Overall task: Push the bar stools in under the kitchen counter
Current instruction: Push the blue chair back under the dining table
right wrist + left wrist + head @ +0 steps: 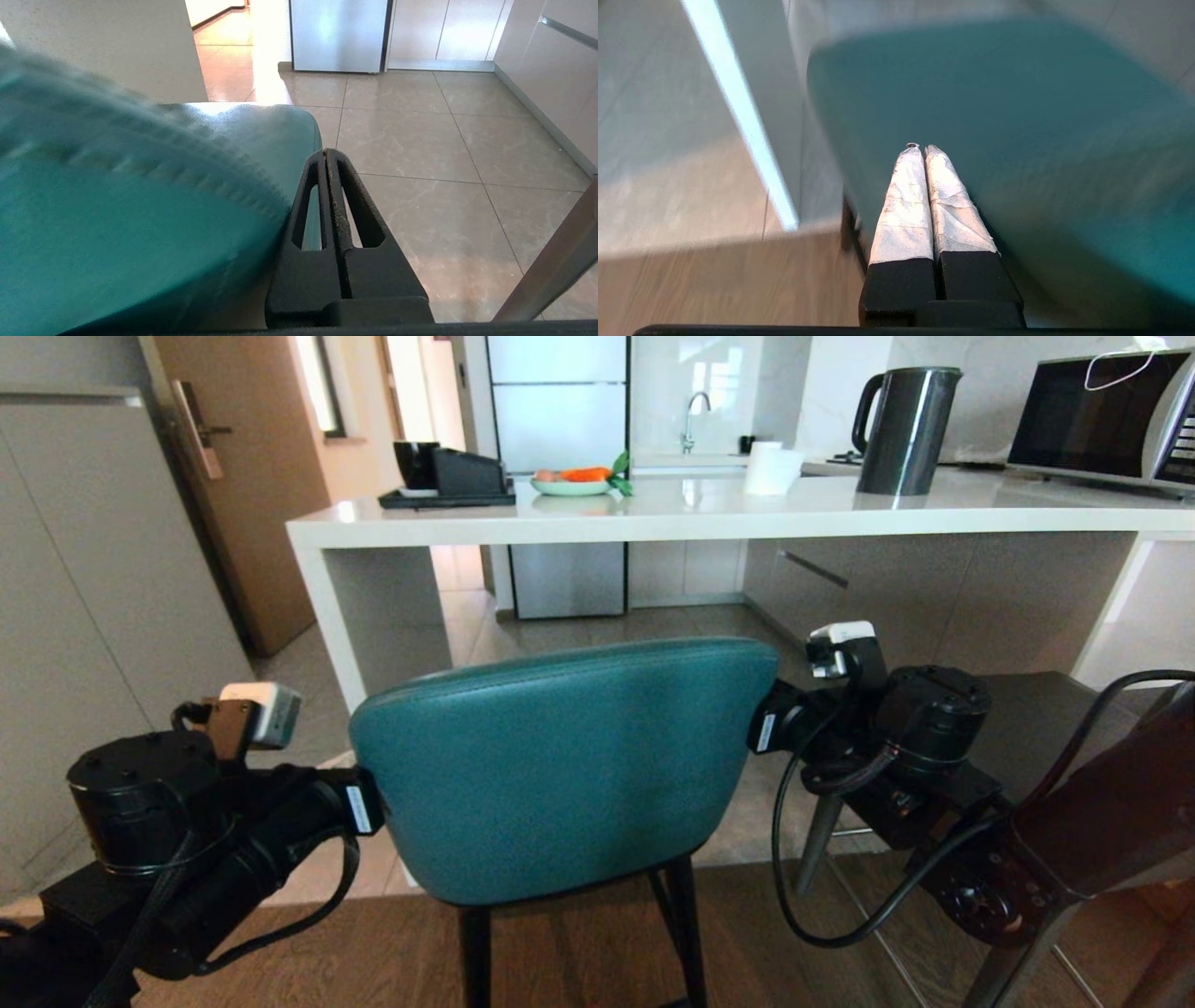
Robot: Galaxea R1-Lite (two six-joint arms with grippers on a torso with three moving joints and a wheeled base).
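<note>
The teal bar stool (560, 765) stands right in front of me, its rounded back facing me and its thin black legs (680, 933) on the wood floor. It is a short way out from the white kitchen counter (709, 513), near the slab end leg (341, 616). My left gripper (920, 147) is shut, its white-wrapped fingers lying against the left side of the teal back (1017, 116). The right gripper (325, 151) is shut too, pressed beside the back's right edge (140, 210). The dark grey bar stool (1036, 709) sits at the right, partly hidden behind my right arm.
On the counter are a black tray (446, 490), a plate of carrots (571, 481), a paper roll (770, 469), a dark kettle (904, 429) and a microwave (1102, 420). A fridge (560, 429) stands beyond. Grey cabinets (84, 616) and a wooden door (252, 476) are at the left.
</note>
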